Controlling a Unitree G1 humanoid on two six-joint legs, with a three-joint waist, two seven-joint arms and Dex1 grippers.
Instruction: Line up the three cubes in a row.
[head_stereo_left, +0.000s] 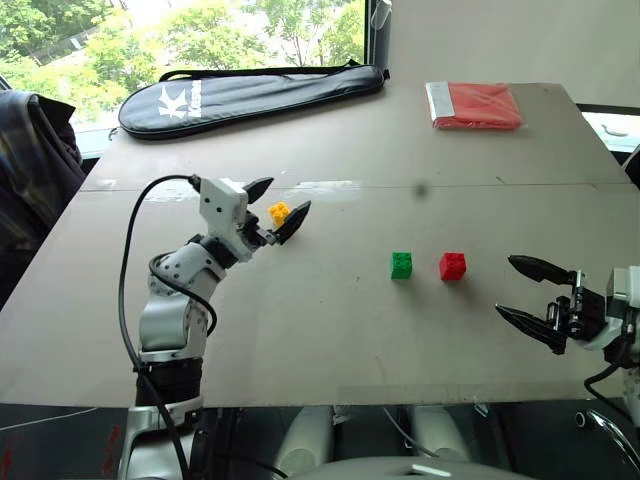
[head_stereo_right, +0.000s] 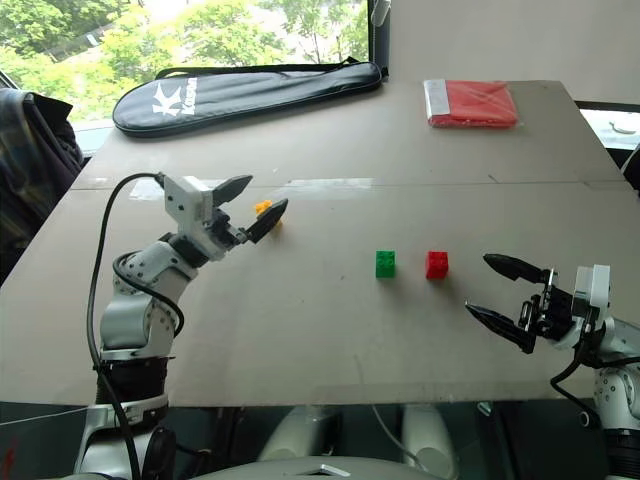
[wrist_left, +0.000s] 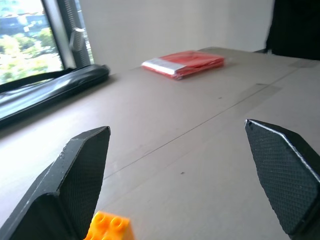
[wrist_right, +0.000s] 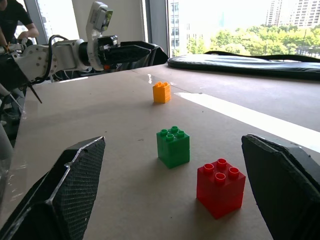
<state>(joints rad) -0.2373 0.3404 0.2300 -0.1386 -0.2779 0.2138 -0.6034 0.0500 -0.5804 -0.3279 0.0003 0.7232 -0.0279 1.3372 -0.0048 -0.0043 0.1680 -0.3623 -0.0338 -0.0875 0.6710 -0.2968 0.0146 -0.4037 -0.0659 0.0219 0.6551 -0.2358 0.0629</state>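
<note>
Left eye view: the green cube (head_stereo_left: 401, 265) and the red cube (head_stereo_left: 452, 266) sit just beside each other on the surface (head_stereo_left: 330, 340), apart but level with one another, so two thirds of the row look done. The yellow cube (head_stereo_left: 279, 213) lies well apart from them, toward the robot's left and a little farther back, off the line the other two make.

The left tool (head_stereo_left: 276, 208) hangs above the surface near the yellow cube with its fingers spread wide and nothing between them; in the left wrist view the cube (wrist_left: 107, 227) rests on the surface close to one finger, not gripped. The right tool (head_stereo_left: 530, 292) hovers beyond the red cube on the robot's right, also spread wide and empty.

Judging by this layout, what remains is to bring the yellow cube across and set it in line with the green and red ones, most naturally next to the green. The red packet (head_stereo_left: 474, 104) and the black racket bag (head_stereo_left: 250, 95) lie far back, out of the way.
</note>
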